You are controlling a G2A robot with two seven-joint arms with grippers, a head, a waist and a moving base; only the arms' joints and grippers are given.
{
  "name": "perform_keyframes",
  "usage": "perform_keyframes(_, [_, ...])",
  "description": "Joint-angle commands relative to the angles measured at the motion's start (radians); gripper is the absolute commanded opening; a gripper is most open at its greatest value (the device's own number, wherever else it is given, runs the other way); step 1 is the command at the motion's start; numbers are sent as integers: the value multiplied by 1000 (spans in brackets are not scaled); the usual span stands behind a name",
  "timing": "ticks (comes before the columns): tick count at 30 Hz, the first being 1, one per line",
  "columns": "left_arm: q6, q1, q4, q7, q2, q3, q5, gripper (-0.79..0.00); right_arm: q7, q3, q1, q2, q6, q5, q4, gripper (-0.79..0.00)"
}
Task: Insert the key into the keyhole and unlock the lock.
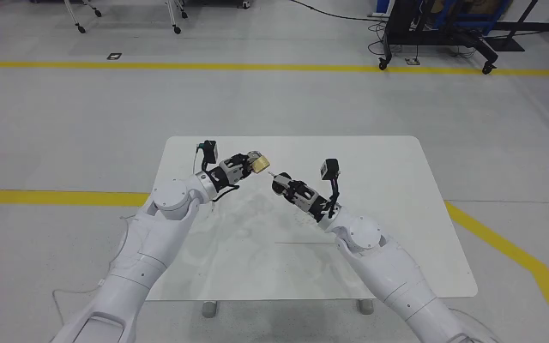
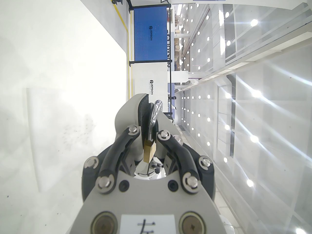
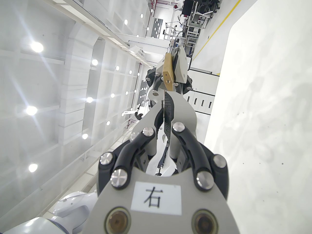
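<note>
A brass padlock (image 1: 259, 161) hangs above the white table (image 1: 386, 171), with my left gripper (image 1: 243, 164) shut on it. In the left wrist view the steel shackle (image 2: 155, 113) is clamped between the fingers, and the brass body (image 2: 149, 151) sits back toward the wrist. My right gripper (image 1: 281, 183) is shut on the key (image 1: 274, 177), whose thin silvery tip pokes out toward the padlock. In the right wrist view the shut right gripper (image 3: 167, 98) is just short of the padlock (image 3: 168, 70). The keyhole (image 3: 168, 81) faces it; the key itself shows between the pads.
Both arms meet over the table's middle, a short gap between padlock and key tip. The table's far edge (image 1: 292, 137) lies just beyond the grippers. A yellow floor line (image 1: 257, 65) runs across the floor behind.
</note>
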Motion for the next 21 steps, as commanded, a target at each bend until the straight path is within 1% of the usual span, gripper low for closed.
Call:
perform_keyframes(1, [2, 1, -5, -15, -1, 3, 3, -785, 1, -2, 6, -3, 2, 1, 8, -785])
perform_keyframes(12, [4, 3, -16, -37, -1, -8, 17, -785, 15, -11, 34, -22, 0, 30, 51, -785])
perform_keyframes(21, [24, 13, -25, -12, -4, -17, 14, -785, 22, -27, 29, -35, 4, 17, 48, -785])
